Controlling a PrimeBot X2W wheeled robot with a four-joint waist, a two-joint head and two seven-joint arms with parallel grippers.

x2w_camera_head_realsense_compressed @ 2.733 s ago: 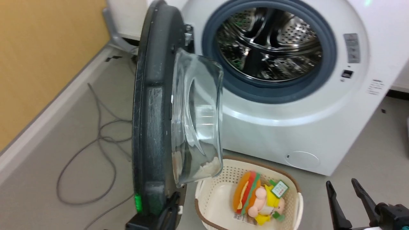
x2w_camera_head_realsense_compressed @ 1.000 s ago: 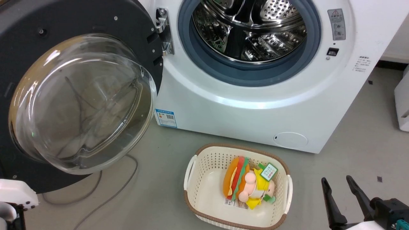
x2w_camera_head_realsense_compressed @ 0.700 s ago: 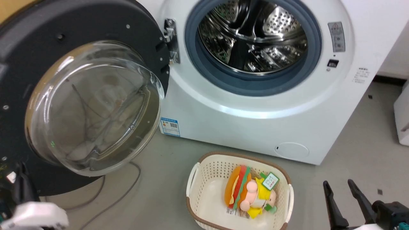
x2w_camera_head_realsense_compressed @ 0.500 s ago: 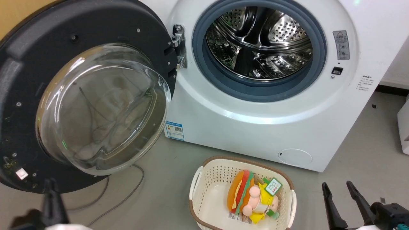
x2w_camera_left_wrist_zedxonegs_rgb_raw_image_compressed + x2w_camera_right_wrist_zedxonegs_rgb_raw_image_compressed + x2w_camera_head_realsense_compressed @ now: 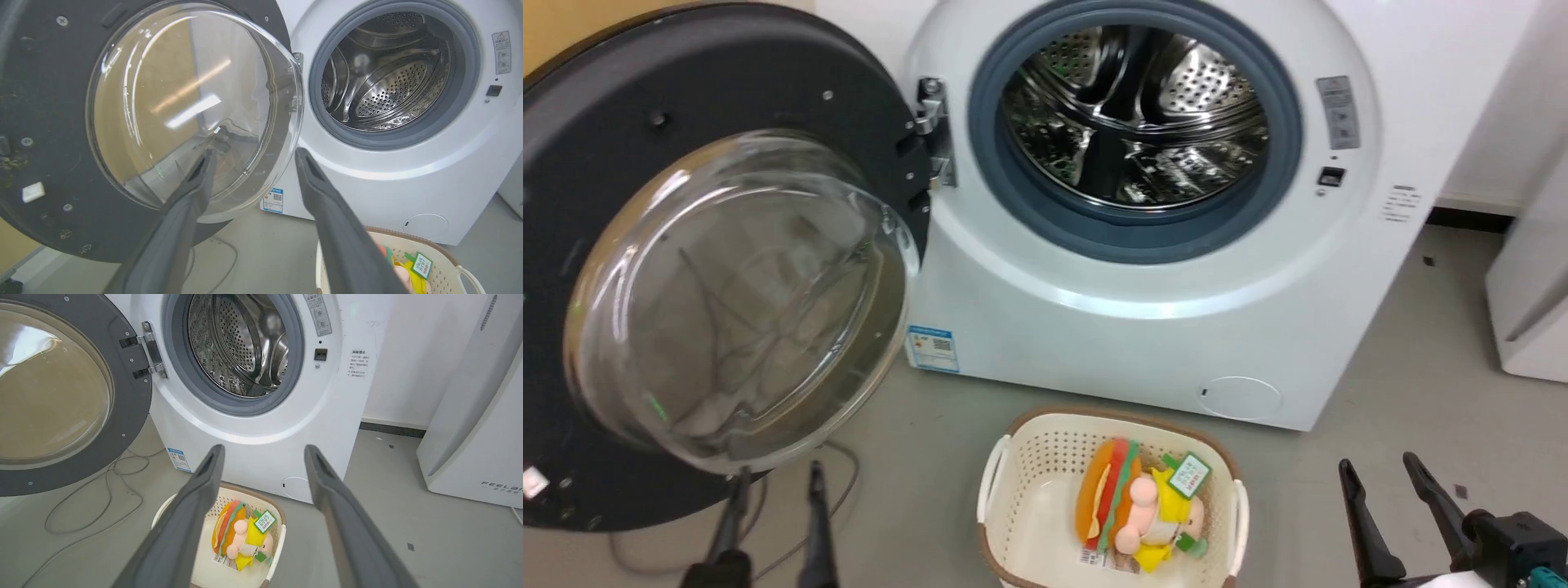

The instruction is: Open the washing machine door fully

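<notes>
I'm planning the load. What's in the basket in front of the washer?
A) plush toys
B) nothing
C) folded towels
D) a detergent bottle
A: colourful plush toys, one shaped like a hot dog, lie in the basket on the floor before the washer.

Grey lettering point(image 5: 501, 486) low on the white appliance point(image 5: 482, 437) begins "FEELA" and runs off the picture's edge. On the washing machine point(image 5: 1143, 327), a blue label point(image 5: 931, 349) at the lower left of the front carries a QR code (its print is too small to read). A grey sticker point(image 5: 1338, 112) right of the opening bears a warning triangle above small pictograms. Below it, a block of tiny grey print point(image 5: 1401, 202) is illegible. The green-edged tag point(image 5: 1189, 475) on the plush toy point(image 5: 1104, 502) holds unreadable characters.
</notes>
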